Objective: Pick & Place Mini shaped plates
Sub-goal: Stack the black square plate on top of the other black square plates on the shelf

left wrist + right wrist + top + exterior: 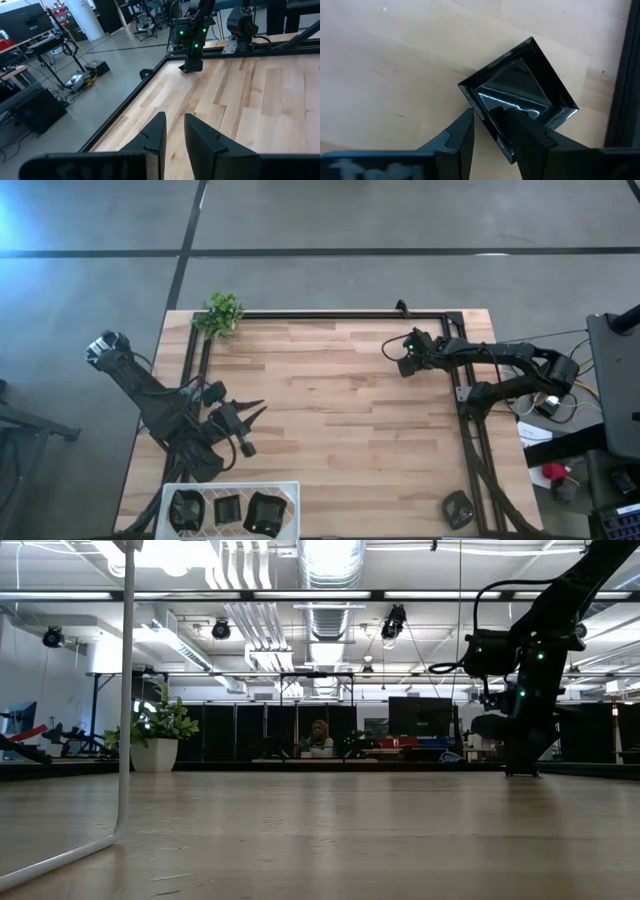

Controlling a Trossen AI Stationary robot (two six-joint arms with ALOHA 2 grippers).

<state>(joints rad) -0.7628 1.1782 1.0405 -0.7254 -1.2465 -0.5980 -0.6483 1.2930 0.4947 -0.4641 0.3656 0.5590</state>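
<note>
The middle of the wooden surface (330,410) lies bare, so a hand could pass freely between the two arms. A black frame rail (330,314) borders the far and side edges, with a small green plant (221,312) at the far left corner. A white tray (232,510) holding black plates (227,509) fills the near left edge, just beside the left arm, while the right hand (490,131) and its square plate (520,95) occupy the far right corner.

A small green plant (222,313) sits at the wooden table's (330,410) far-left corner.
</note>
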